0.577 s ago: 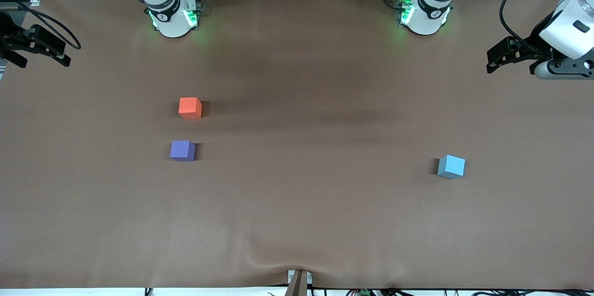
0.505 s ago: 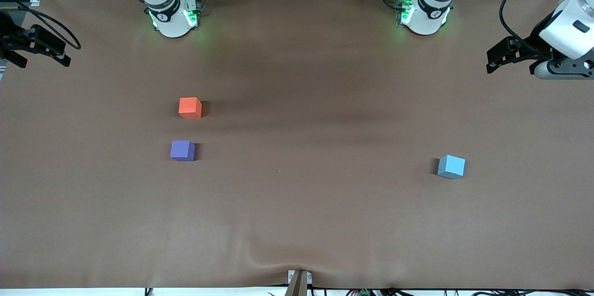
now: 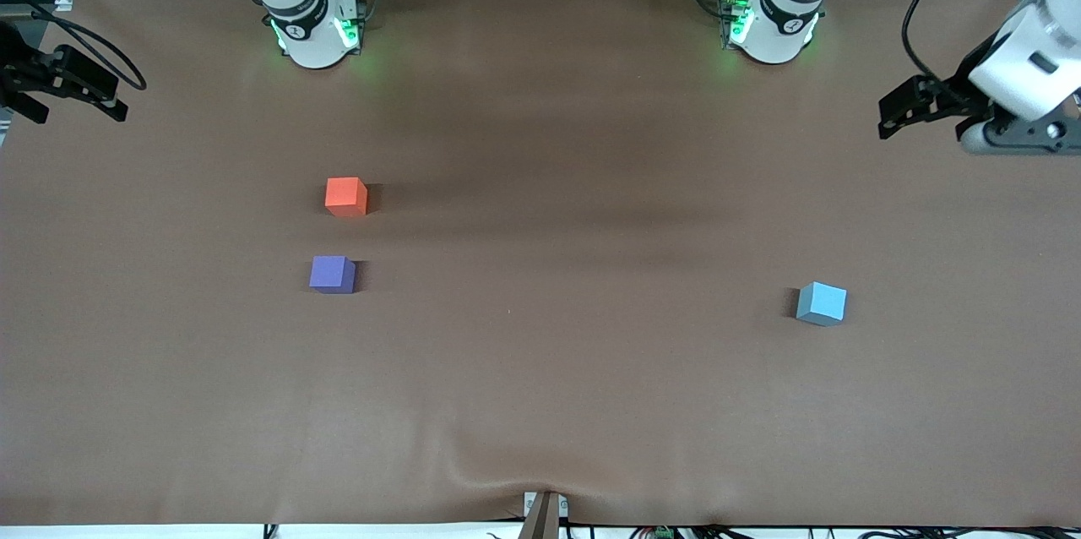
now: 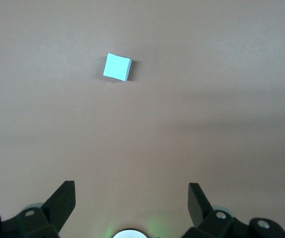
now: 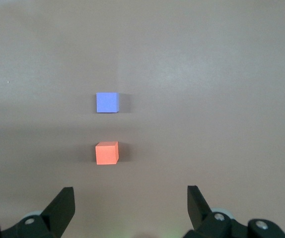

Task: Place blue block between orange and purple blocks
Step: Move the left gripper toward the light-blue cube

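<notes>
Blocks are seen resting apart on the brown table [image 3: 540, 404]. The blue block [image 3: 821, 303] is found at the lower right of the front view, toward the left arm's end of the table, with nothing touching it. The orange block [image 3: 345, 196] is placed left of centre in the front view, and the purple block [image 3: 332, 274] is set just below it there, nearer to the front camera; a bare strip of table is left between the two, and they are not touching. The blue block is kept well apart from that pair.

The left gripper [image 3: 887, 112] is held at the upper right edge of the front view, over the table's margin at the left arm's end. In the left wrist view its fingers [image 4: 63, 201] are shown spread wide with nothing between them, and the blue block [image 4: 117, 67] is seen on the cloth ahead.

The right gripper [image 3: 114, 104] is held at the upper left edge of the front view. Its fingers [image 5: 62, 206] are likewise spread wide and empty in the right wrist view, where the orange block [image 5: 106, 152] and the purple block [image 5: 106, 102] are both visible
</notes>
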